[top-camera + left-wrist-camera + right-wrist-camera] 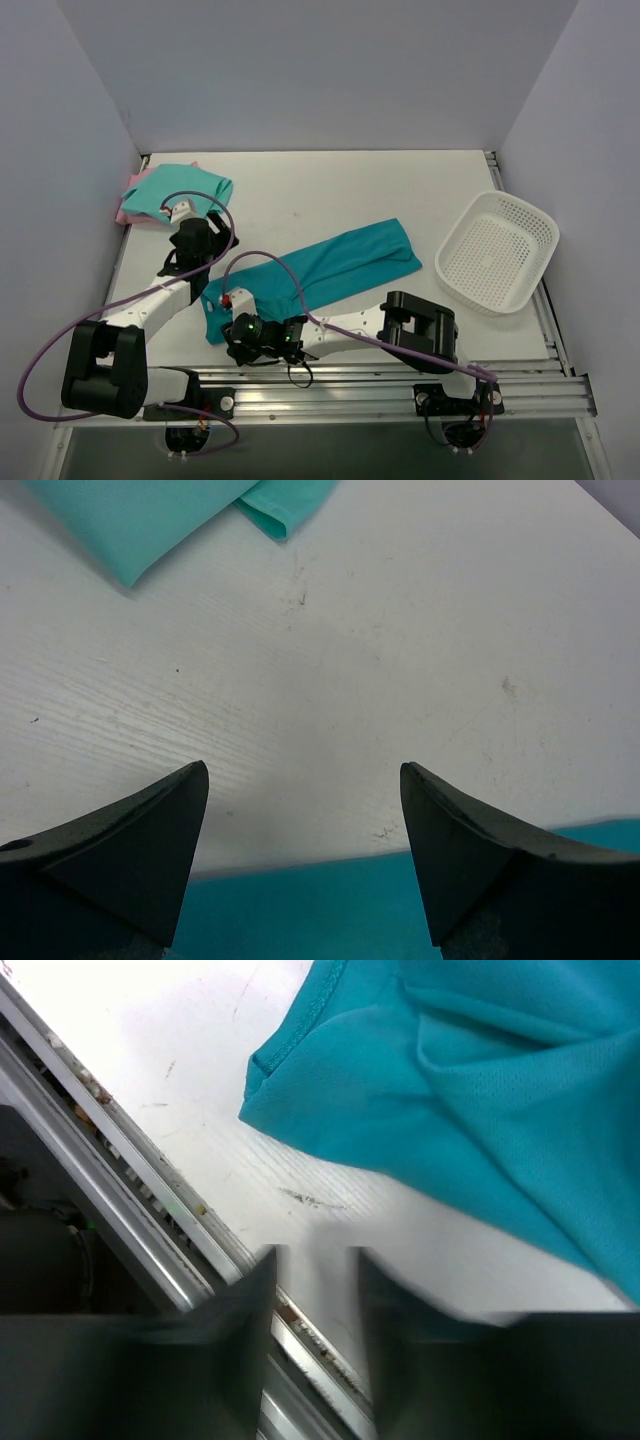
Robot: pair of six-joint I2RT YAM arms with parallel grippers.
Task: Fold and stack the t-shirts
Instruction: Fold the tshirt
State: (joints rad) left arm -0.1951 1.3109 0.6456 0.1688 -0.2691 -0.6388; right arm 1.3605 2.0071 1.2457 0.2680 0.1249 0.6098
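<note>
Teal t-shirt (pixel 335 265): a long strip lying mid-table, running near-left to far-right. Both my grippers hung at its near-left end. The left gripper (pixel 305 770) stood wide apart, the right gripper (pixel 315 1255) narrowly apart, with the corner just ahead; I judged the right nearer.

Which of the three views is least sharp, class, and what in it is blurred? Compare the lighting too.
Right wrist view: the right pincer is smeared and soft-edged, while the teal t-shirt shows its weave crisply. Left wrist view: the left pincer and the table grain are sharp. Top external view: even, diffuse light, soft shadows, no glare.
</note>
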